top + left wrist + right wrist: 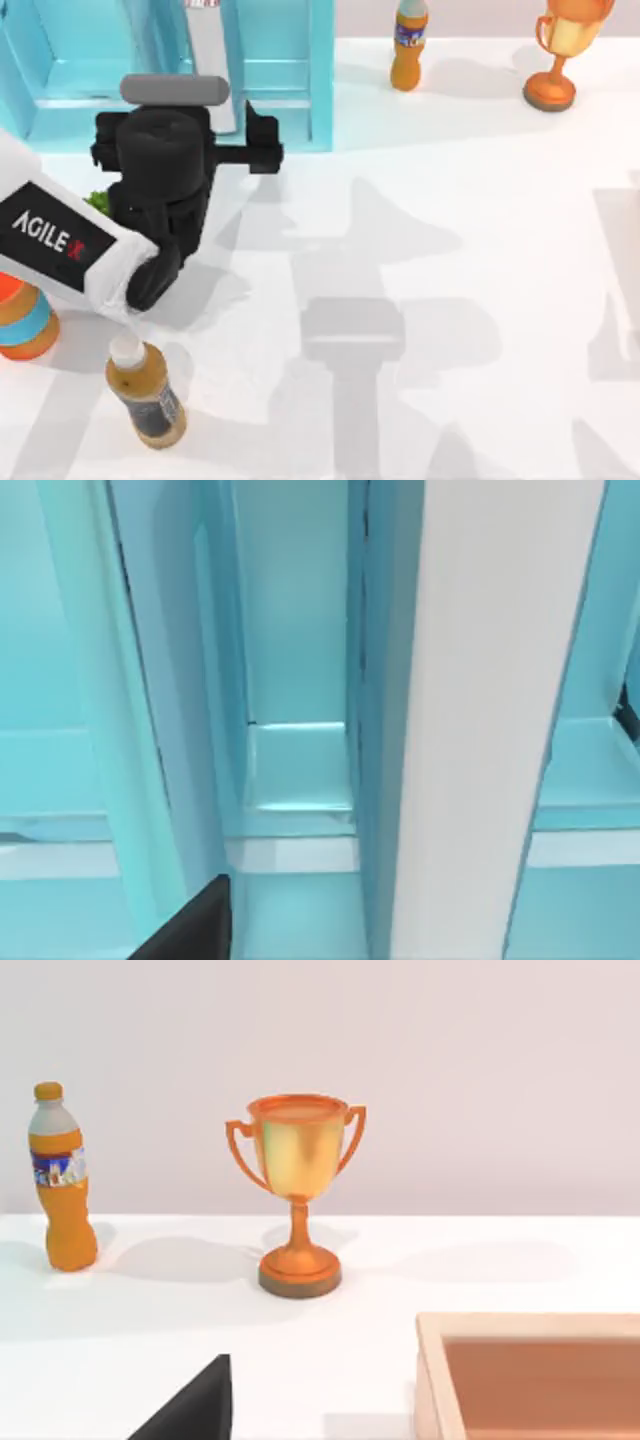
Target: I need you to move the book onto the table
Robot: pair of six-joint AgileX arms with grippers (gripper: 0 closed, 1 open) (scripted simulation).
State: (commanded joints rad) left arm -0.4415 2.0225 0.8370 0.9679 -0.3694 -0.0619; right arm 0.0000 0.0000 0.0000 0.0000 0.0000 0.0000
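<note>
The book (208, 55) stands upright inside the light-blue shelf unit (285, 70) at the table's back left, its white page edges facing out between teal covers. My left gripper (185, 125) is right in front of it, open, one finger (262, 135) to the book's right and the other to its left, not closed on it. The left wrist view shows the book's white page edges (495, 720) close up beside the teal cover (385, 730), with one black fingertip (190, 930) low in the picture. My right gripper (195, 1410) is parked, facing the trophy. The white table (450, 300) spreads in front.
An orange soda bottle (408, 45) and a gold trophy (560, 55) stand at the back right. A brown bottle (148, 395) stands at the front left, and an orange-and-blue bottle (22, 320) is at the left edge. A wooden box (530, 1375) is near the right gripper.
</note>
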